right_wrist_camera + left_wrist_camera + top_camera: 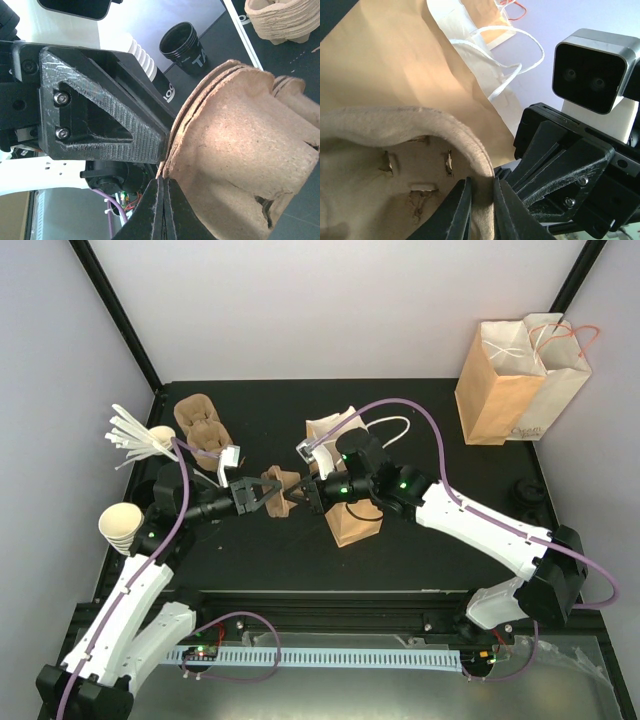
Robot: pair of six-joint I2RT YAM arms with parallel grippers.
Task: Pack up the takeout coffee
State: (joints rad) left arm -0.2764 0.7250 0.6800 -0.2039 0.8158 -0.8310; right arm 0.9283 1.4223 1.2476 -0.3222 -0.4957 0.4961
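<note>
Arms: left arm [130, 590] and right arm [480, 525] meet over the bench [250, 550].
Bag: paper bag [352, 528] lies under the right wrist.
Tray: pulp cup tray [278, 486] sits between both arms.
Left fingers [461, 212]: pinching the tray rim.
Right fingers [144, 227]: pressed together at the same rim, beside the left fingertips.
Coffee: lidded cup not identifiable in any view.
Risk: opposed pull could tear the pulp; thin rim may slip out.

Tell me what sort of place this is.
Probably a robot test cell staged as a takeout coffee counter: white walls around a black table, paper bags, a pulp cup carrier, stacked cream cups.
</note>
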